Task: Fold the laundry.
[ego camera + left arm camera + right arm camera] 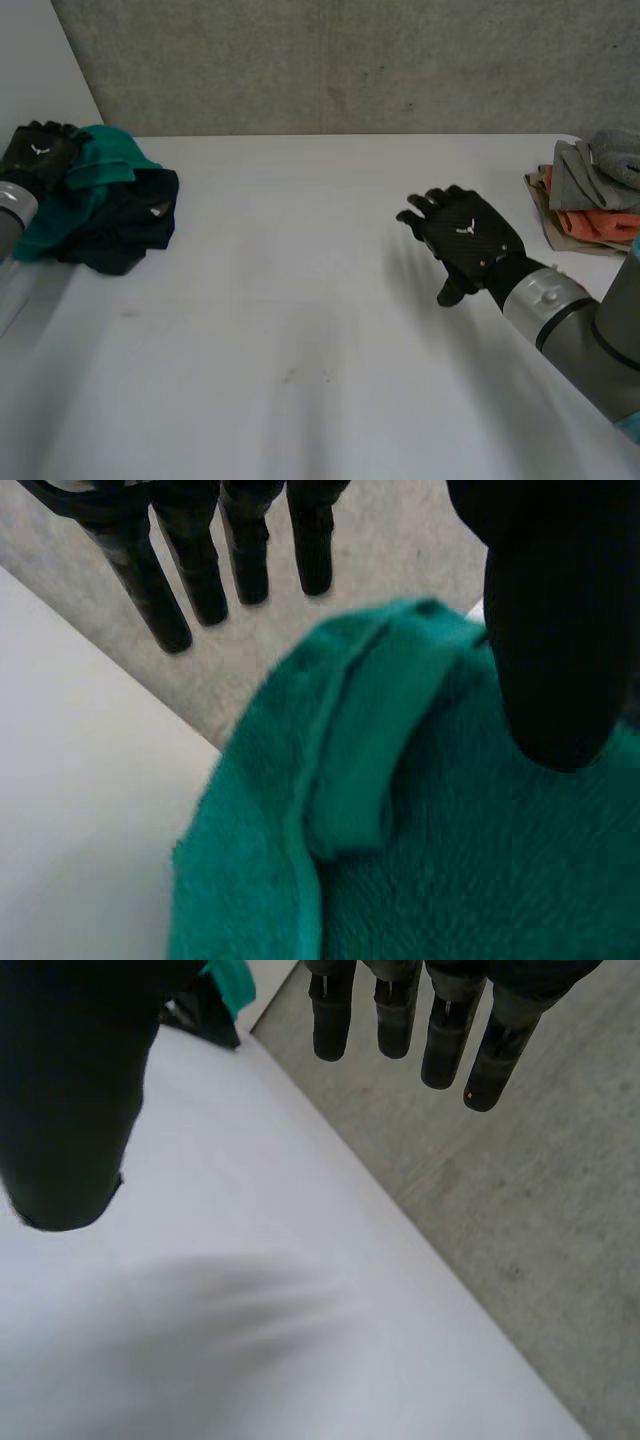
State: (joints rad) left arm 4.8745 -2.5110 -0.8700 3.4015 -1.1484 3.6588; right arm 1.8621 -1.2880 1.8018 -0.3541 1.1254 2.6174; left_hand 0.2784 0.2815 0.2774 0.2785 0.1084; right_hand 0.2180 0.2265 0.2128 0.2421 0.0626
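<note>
Your left hand (40, 152) is at the table's far left corner over the unfolded pile. Its fingers (160, 580) are straight and spread away from the thumb, the green towel (400, 830) lies under the palm, and a dark navy garment (130, 225) touches the towel on the side toward the table's middle. Your right hand (465, 240) hovers over the bare white table (300, 330) right of centre, fingers straight and apart from the thumb, holding nothing. A stack of folded grey, orange and beige cloths (585, 195) rests at the right edge, well apart from the pile.
</note>
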